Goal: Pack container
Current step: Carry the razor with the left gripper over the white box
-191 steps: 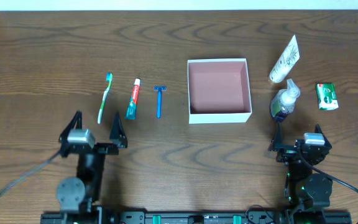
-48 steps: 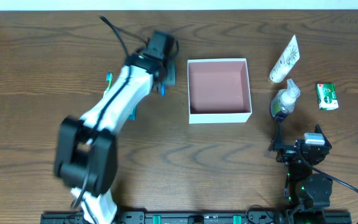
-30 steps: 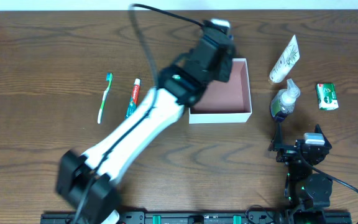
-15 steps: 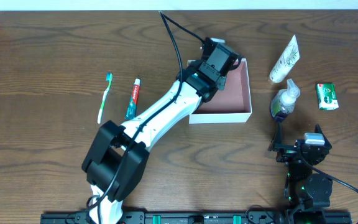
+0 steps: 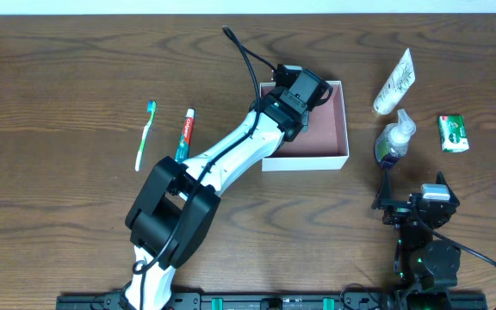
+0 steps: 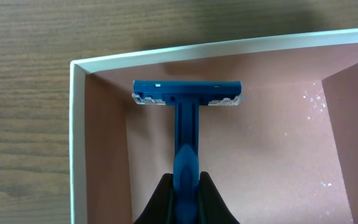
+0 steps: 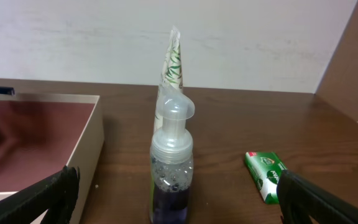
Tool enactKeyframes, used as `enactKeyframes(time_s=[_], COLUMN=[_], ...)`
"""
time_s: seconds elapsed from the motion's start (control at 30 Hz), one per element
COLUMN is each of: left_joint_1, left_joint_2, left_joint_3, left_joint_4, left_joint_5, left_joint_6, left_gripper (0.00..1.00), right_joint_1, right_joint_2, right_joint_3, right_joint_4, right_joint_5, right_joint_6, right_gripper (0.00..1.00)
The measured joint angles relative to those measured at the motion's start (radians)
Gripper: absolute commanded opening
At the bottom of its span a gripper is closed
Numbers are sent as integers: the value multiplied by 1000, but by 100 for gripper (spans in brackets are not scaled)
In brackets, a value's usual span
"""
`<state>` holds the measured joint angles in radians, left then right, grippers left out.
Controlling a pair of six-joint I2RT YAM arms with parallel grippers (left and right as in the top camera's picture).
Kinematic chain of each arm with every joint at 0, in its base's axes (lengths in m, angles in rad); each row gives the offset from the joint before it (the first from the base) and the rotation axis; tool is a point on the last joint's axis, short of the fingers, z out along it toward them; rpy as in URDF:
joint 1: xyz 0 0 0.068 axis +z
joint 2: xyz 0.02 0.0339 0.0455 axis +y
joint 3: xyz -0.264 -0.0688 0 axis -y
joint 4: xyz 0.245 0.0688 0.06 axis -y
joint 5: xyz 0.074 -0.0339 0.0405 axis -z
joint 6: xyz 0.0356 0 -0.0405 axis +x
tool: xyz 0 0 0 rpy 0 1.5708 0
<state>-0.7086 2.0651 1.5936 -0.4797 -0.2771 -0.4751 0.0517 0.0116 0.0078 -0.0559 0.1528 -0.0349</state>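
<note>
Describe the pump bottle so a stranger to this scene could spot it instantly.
Start at the square white-walled container. Just right of it stands the pump bottle, clear with dark liquid inside. Unlike the white tube and green packet nearby, it has a pump top.

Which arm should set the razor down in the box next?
Left. The left gripper holds the razor over the box floor; the right gripper is open and empty, near the pump bottle.

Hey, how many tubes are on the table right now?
2. A toothpaste tube lies left of the box, beside the toothbrush; a white tube stands right of the box, behind the pump bottle. The left arm may hide more.
</note>
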Motion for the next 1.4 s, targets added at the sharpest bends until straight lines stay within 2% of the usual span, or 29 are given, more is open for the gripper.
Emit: enactKeyframes(time_s=[0.3, 0.57, 0.7, 0.8, 0.83, 1.4], left_joint_1=[6, 8, 8, 8, 8, 8], left_joint_2=[90, 92, 92, 93, 94, 103], left_joint_3=[0, 0, 0, 0, 0, 3], left_joint_4=[-1, 5, 5, 5, 5, 13], left_joint_5=[-6, -16, -18, -17, -17, -14], left_joint_6=[-27, -31, -31, -43, -45, -21], left_gripper=[6, 7, 16, 17, 21, 21], right_joint_1=[0, 0, 0, 0, 0, 0], right_joint_2=[0, 0, 0, 0, 0, 0], right_joint_3=[0, 0, 0, 0, 0, 0], right_joint_4=[0, 0, 0, 0, 0, 0], right_joint_5=[0, 0, 0, 0, 0, 0], right_joint_6=[0, 0, 0, 0, 0, 0], right_gripper=[99, 99, 99, 99, 99, 99])
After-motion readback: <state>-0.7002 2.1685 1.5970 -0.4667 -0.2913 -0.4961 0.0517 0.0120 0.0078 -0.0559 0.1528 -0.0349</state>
